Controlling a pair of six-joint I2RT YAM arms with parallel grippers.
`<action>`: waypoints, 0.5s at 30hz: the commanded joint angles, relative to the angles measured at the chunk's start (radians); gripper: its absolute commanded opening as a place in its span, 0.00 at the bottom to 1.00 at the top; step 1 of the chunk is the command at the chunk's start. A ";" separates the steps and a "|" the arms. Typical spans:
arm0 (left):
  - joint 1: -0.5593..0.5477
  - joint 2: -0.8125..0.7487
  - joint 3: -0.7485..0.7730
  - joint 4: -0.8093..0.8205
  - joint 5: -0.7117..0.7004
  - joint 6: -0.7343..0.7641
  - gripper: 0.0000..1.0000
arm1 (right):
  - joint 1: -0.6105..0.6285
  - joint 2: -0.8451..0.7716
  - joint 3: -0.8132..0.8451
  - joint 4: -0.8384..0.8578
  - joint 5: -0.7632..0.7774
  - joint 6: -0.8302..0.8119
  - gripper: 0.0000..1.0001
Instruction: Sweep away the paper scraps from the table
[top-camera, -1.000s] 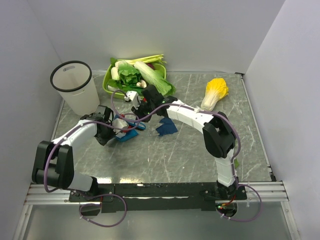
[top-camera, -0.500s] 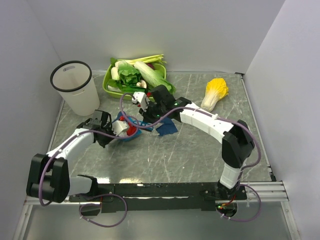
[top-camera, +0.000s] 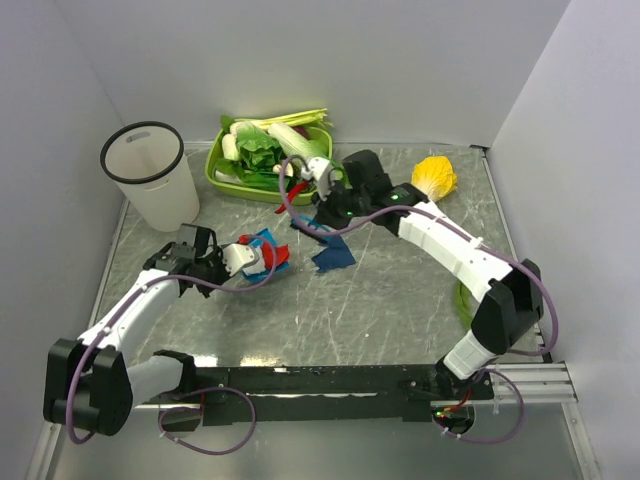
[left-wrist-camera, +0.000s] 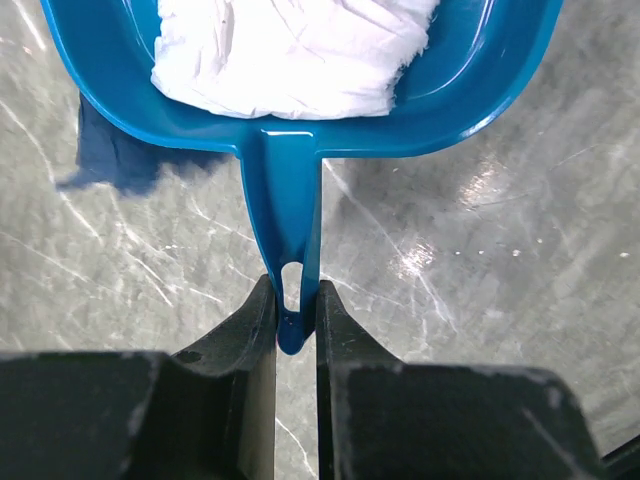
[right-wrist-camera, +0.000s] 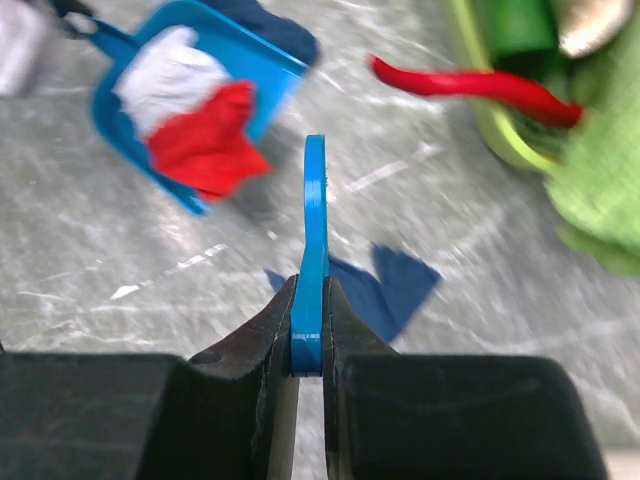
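Soft, even overhead light fills the top view: the white walls (top-camera: 300, 70) read bright, and the arms throw only faint, fuzzy shadows on the grey-green marble-patterned surface (top-camera: 400, 300). The left wrist view is sharp, with pale glare patches on the surface right of the blue plastic dustpan (left-wrist-camera: 500, 60); the left tool (left-wrist-camera: 296, 310) is near-black, its detail lost. In the right wrist view the right tool (right-wrist-camera: 310, 310) and its thin blue plastic strip (right-wrist-camera: 315, 220) are fairly crisp, while everything beyond, the lime-green tray (right-wrist-camera: 480, 110) included, is smeared.

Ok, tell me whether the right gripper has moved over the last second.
Yes. The right gripper has swung right and slightly back, along the lime-green tray's front edge to its right corner.
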 joint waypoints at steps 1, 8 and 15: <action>-0.001 -0.059 0.021 -0.030 0.067 0.033 0.01 | -0.046 -0.091 -0.043 0.002 -0.007 0.051 0.00; -0.001 -0.075 0.075 -0.114 0.070 0.031 0.01 | -0.064 -0.122 -0.095 0.027 0.012 0.081 0.00; 0.002 -0.090 0.135 -0.180 0.018 0.001 0.01 | -0.084 -0.126 -0.109 0.035 0.045 0.084 0.00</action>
